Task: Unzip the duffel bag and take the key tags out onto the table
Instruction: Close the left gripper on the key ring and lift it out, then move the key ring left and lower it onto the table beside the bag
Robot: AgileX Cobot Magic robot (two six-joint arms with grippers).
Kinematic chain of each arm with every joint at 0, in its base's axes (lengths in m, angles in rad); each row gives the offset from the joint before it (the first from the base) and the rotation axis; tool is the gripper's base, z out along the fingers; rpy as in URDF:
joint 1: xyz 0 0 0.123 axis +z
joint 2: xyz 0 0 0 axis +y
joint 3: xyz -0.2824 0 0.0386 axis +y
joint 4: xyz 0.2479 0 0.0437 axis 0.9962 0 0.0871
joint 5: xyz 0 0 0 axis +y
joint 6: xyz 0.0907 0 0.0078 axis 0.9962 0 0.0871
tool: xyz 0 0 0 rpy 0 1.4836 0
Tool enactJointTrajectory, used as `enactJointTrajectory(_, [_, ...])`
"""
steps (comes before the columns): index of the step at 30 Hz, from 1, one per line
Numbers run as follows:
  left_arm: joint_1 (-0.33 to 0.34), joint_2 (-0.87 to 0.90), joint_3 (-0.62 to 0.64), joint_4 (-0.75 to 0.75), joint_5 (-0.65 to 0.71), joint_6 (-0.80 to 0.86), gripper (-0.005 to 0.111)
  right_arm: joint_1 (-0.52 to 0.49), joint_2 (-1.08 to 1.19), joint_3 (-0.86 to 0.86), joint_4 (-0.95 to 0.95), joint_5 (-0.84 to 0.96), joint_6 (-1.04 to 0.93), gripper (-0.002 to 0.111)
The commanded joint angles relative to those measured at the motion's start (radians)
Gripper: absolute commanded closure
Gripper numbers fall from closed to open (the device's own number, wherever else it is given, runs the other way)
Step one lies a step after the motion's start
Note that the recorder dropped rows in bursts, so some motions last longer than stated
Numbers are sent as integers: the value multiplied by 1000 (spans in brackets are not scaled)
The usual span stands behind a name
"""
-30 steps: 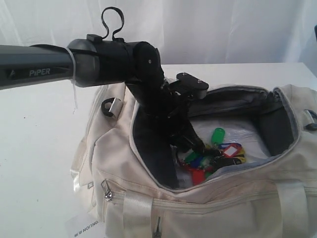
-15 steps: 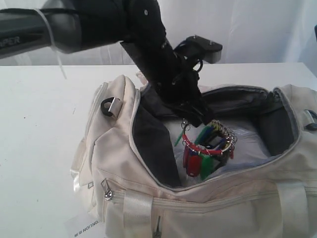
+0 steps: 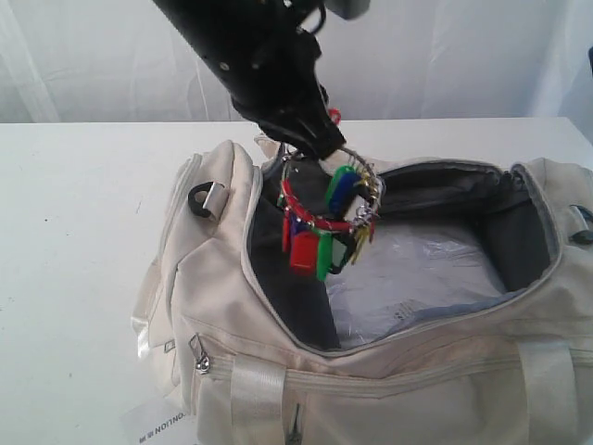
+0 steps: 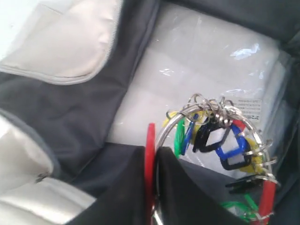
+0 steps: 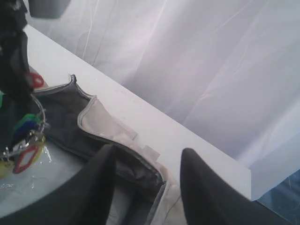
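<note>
While the left gripper (image 3: 324, 144) had its jaws pinched shut on the large metal ring (image 4: 174, 125) of the key tags (image 3: 320, 222), the bunch hung below them, red, green, blue and yellow tags dangling over the left end of the open mouth of the duffel bag (image 3: 222, 306). Its main zipper was undone and the dark grey lining showed all round the opening. Inside, on the bag's floor, lay a clear plastic packet (image 3: 426, 269) with something pale in it; a small white label (image 4: 246, 108) on the packet carried print too fine to read. The right gripper (image 5: 149, 152) hovered over the bag's far right edge with its jaws spread apart and nothing between them. On the bag's near left side a pocket's zipper pull (image 3: 199, 357) hung down, and a paper tag (image 3: 157, 428) at the near left corner bore upside-down lettering that could not be made out. The bag stood on the white table (image 3: 74, 232).
</note>
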Motion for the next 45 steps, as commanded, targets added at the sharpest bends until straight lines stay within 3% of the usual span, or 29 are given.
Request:
enactJointTrajectory(1, [66,-89,-7,4,26,-22,107,-2,-9,5,-12,-2,5,66])
enactJointTrajectory(13, [265,-197,-7,96,182,-64,107,-2,-9,5,-13,-2,9,66])
enactJointTrajectory(20, [321,-197,11,108,216,-64,107,-2,-9,5,-13,-2,11,66])
enactJointTrajectory(26, [321,-192,96,133,196,-64,107,-2,-9,5,-13,-2,11,66])
enactJointTrajectory(36, [321,-191,342,291,21,-166,107,-2,-9,5,-13,-4,16,66])
enactJointTrajectory(45, [321,-190,554,300,-194,-212,107,-2,-9,5,-13,-4,16,66])
